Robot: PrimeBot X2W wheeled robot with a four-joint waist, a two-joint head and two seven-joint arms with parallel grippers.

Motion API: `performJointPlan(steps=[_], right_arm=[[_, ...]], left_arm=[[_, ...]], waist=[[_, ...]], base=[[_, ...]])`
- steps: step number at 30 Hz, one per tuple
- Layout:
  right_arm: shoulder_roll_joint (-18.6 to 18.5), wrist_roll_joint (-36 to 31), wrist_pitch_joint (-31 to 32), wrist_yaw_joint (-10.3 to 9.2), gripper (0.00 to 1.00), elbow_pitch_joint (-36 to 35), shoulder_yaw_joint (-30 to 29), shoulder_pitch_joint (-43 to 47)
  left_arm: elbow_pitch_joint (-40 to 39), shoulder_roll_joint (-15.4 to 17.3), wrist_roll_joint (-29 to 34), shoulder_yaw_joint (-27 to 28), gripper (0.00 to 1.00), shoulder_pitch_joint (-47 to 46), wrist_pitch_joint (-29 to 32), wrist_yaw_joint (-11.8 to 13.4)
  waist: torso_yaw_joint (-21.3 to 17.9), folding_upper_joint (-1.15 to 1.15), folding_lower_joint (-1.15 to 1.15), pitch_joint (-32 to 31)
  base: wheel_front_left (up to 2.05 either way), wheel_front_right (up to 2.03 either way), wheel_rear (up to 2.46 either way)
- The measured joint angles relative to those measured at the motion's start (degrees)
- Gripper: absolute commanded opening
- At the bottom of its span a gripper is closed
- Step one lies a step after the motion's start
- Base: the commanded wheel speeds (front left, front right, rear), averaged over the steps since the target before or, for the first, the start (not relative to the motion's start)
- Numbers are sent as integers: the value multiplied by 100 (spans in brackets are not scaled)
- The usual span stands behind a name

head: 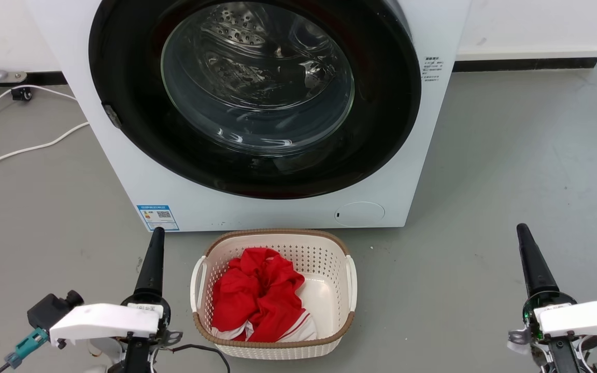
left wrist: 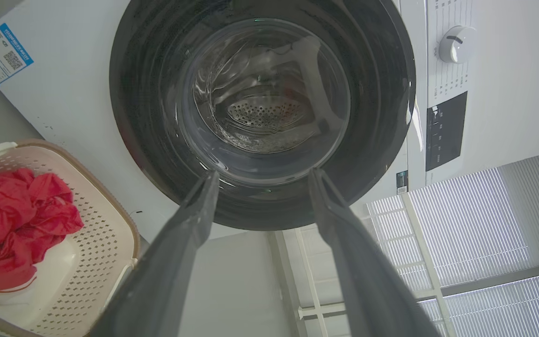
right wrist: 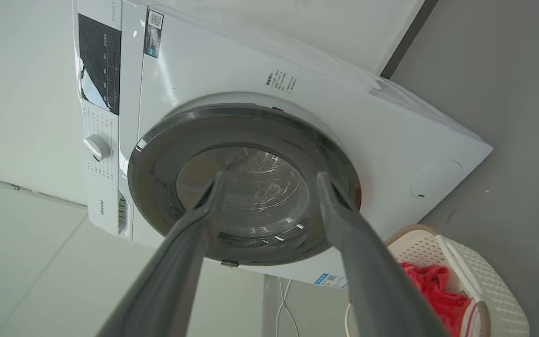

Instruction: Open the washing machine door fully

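One white washing machine [head: 122,171] stands ahead of the left gripper [head: 157,234] and the right gripper [head: 524,230]. Its one washing machine door [head: 255,93], a round black disc with no long axis, lies flat against the machine front beyond both sets of fingertips, its glass bowl facing the robot. One cream basket [head: 272,234] holding one red garment [head: 257,295] sits between the two grippers, nearer the left. Both grippers have their fingers spread, holding nothing.
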Motion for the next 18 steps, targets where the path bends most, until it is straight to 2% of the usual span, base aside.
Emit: performJointPlan(steps=[9, 18], right_arm=[[31, -1680, -192, 0, 100, -305, -8, 63], [44, -2658, -352, 1, 100, -485, 7, 119]], left_arm=[[-212, 0, 1323, -149, 100, -10, -197, 86], [-327, 0, 2347, -245, 100, -14, -375, 122]], waist=[[0, 0, 0, 35], [-3, 0, 0, 52]], base=[[0, 0, 0], [0, 0, 0]])
